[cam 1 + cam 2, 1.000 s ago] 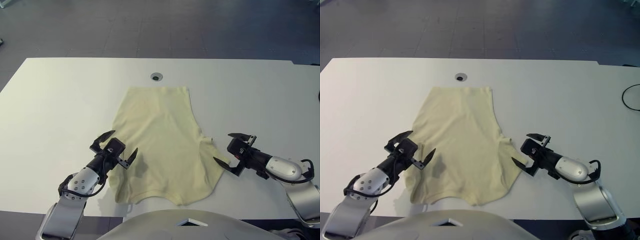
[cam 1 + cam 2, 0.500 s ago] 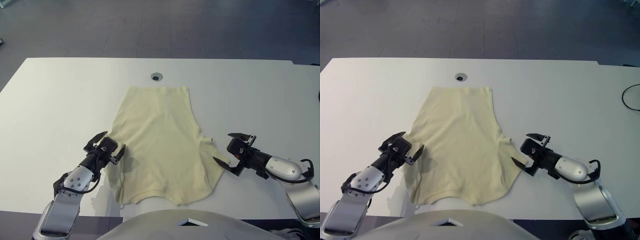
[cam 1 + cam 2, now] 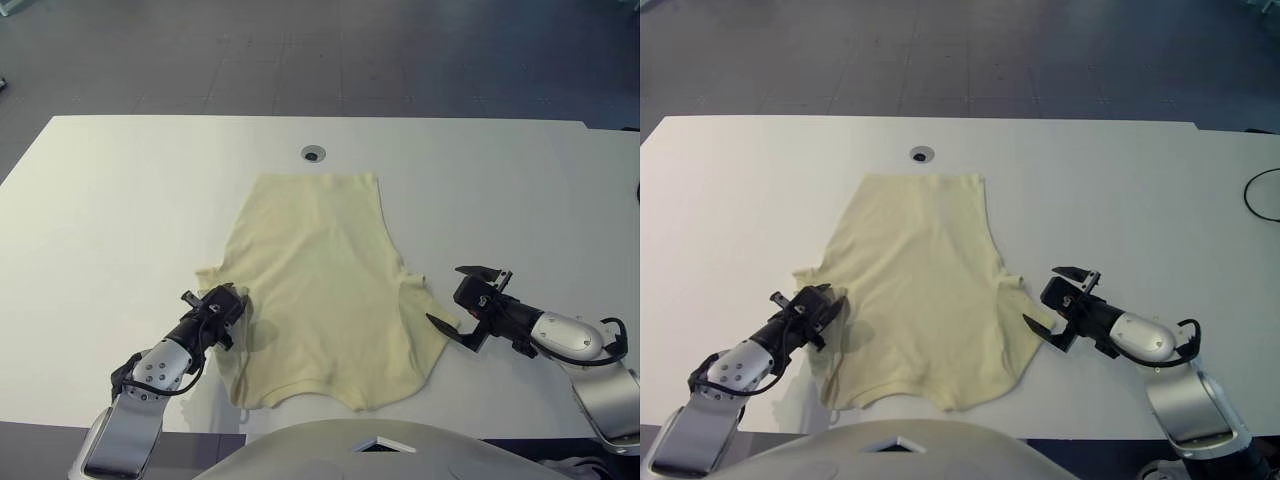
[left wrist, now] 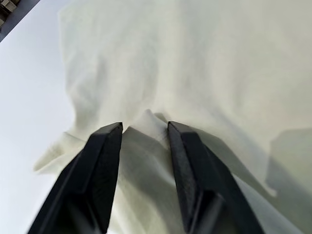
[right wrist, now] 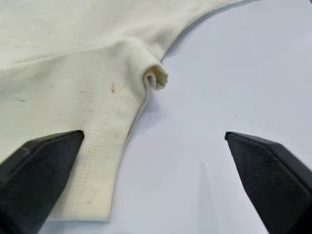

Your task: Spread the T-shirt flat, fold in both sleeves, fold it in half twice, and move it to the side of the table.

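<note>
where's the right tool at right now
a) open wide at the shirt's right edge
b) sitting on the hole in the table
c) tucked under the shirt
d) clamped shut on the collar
a: the right tool has its fingers spread wide at the T-shirt's right edge, low over the table, with nothing pinched between them.

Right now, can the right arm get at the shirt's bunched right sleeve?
Probably yes. The right gripper hangs open just beside that sleeve of the shirt, and nothing stands between them.
</note>
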`<state>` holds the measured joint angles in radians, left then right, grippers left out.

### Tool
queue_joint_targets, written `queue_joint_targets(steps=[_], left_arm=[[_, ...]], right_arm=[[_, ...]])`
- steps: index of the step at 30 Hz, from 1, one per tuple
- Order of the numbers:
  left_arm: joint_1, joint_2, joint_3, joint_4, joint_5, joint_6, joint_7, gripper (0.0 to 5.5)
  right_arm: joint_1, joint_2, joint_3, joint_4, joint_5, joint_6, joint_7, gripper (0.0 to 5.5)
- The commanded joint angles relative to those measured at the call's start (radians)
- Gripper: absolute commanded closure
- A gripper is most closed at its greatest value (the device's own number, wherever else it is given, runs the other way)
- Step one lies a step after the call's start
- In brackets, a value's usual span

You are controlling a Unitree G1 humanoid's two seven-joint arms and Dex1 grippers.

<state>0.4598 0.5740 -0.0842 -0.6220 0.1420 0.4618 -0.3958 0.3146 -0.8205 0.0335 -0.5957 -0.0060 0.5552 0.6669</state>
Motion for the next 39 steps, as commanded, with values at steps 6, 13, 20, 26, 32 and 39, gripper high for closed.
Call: queue_joint_targets(steps=[6, 13, 20, 26, 32, 39], left_arm=[[0.003, 0.012, 0.006, 0.033, 0.023, 0.076, -0.024, 5.41], [-0.015, -0.014, 0.021, 0.033, -0.002, 0.085, -0.021, 5.48], [0.007, -0.079, 0.092, -0.090, -0.155, 0.067, -0.061, 5.48], [0.018, -0.098, 0.229, -0.156, -0.326, 0.072, -0.110, 5.48], [0.011, -0.078, 0.338, -0.121, -0.394, 0.055, -0.122, 5.48], [0.110, -0.108, 0.494, -0.146, -0.480, 0.051, -0.133, 5.48]], right_arm=[[0.000, -0.002, 0.004, 0.012, -0.004, 0.016, 0.003, 0.10], [0.001, -0.001, 0.003, 0.013, -0.004, 0.016, 0.001, 0.10], [0.003, -0.003, 0.007, 0.019, -0.006, 0.013, 0.003, 0.10], [0.002, -0.005, 0.022, 0.038, -0.015, 0.006, 0.005, 0.10], [0.001, -0.011, 0.026, 0.045, -0.019, 0.003, 0.004, 0.10], [0.002, -0.018, 0.025, 0.054, -0.023, -0.005, 0.006, 0.10]])
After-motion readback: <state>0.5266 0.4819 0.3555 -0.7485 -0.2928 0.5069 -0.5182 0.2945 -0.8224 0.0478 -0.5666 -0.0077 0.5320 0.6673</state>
